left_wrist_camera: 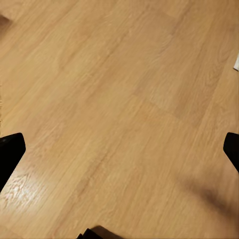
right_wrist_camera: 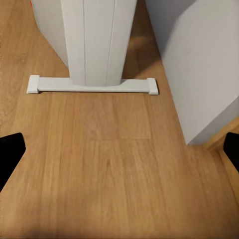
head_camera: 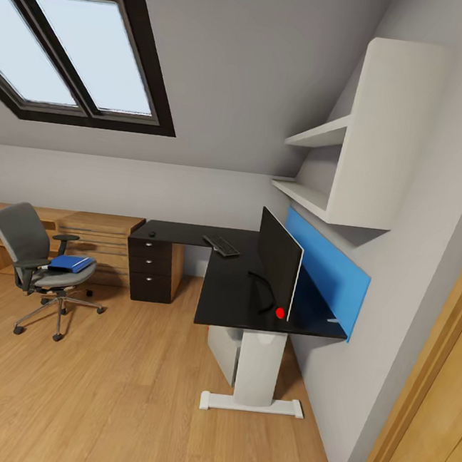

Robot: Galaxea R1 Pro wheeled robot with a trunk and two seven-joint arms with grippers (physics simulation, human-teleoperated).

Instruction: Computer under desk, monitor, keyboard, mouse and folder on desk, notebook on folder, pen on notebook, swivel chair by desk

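The black L-shaped desk stands against the right wall. The monitor is upright on it. The keyboard lies at the desk's corner, and the small black mouse sits above the drawer unit. The grey computer is under the desk. At left, apart from the desk, the swivel chair carries the blue folder. A pale sliver behind the monitor may be the pen. The notebook is out of view. My left gripper and right gripper hang open over the floor.
The desk's white leg and foot are just ahead of the right gripper, with the grey wall beside them. A wooden drawer chest stands behind the chair. A wooden door frame is at far right. Wall shelves hang above the desk.
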